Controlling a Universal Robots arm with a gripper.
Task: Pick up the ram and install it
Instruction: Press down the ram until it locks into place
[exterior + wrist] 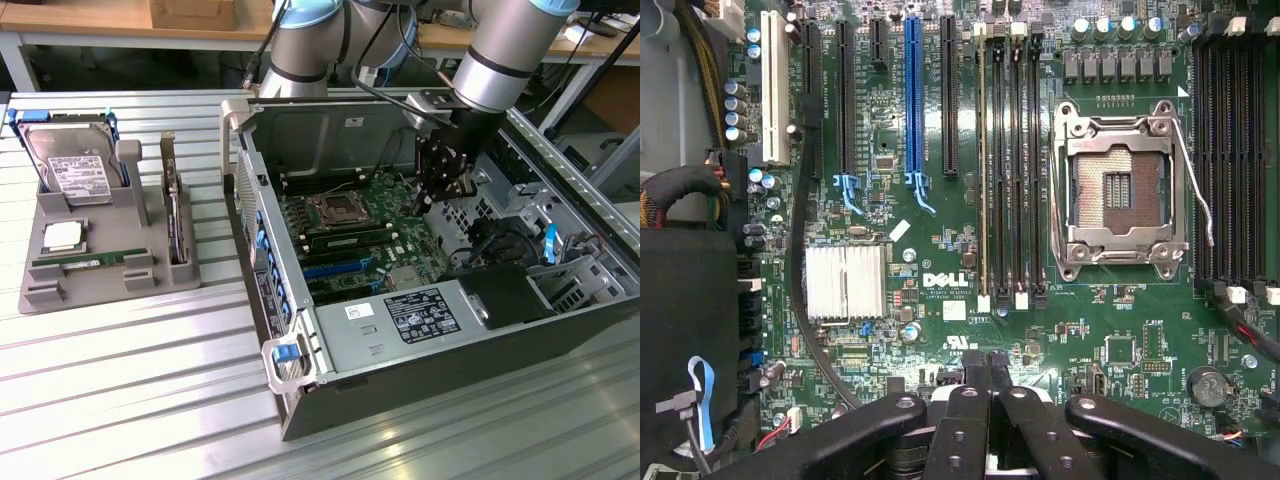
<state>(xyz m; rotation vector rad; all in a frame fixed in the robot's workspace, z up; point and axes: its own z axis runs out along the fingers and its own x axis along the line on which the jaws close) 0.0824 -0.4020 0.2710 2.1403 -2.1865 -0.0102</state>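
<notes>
Black claw gripper [990, 375] clenched on nothing, hovering over the green motherboard [375, 225] in the open grey computer case [450, 345], probably after seating the long thin green ram stick [355, 238] beside the socket.

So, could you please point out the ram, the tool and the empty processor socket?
ram [85, 262]: exterior view, middle of the green stick lying in the grey holder.
tool [990, 372]: wrist view, between its closed fingertips.
processor socket [1118, 190]: wrist view, centre of the open contact field.
</notes>
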